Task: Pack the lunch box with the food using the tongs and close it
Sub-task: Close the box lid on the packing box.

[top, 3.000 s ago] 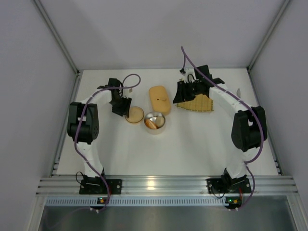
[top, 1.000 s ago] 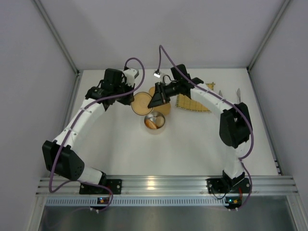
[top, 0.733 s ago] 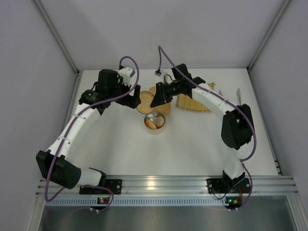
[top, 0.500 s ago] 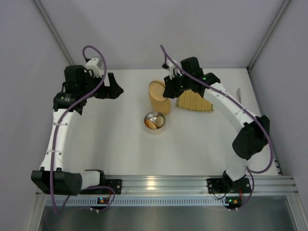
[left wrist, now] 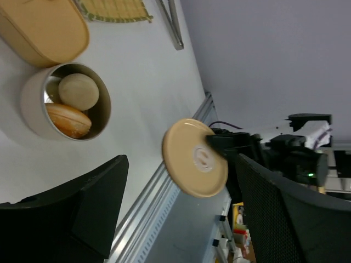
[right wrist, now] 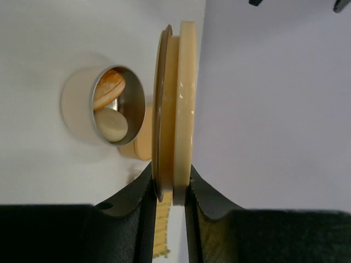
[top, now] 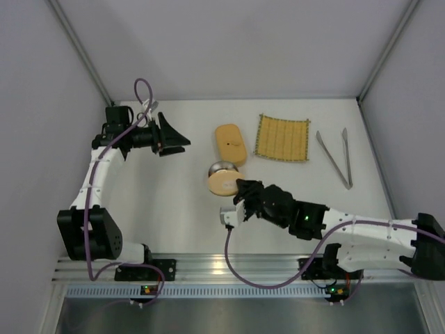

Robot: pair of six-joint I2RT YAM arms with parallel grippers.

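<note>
two grippers, one busy. left gripper (top: 177, 142) hangs wide open and empty at the far left, well apart from everything. one round tin (left wrist: 32, 104) mid-table holds the food: two pieces countable, one pale ball (left wrist: 78, 91) and one orange piece (left wrist: 67, 120). one round lid (right wrist: 175, 104) is pinched edge-on in the right gripper (top: 240, 190), held up beside the tin. one oval tan box (top: 231, 142) sits just behind the tin. one yellow mat (top: 281, 137), then one pair of tongs (top: 335, 156) lying untouched at far right.

Yellow woven mat (top: 281, 138) flat on white table (top: 174, 202).
</note>
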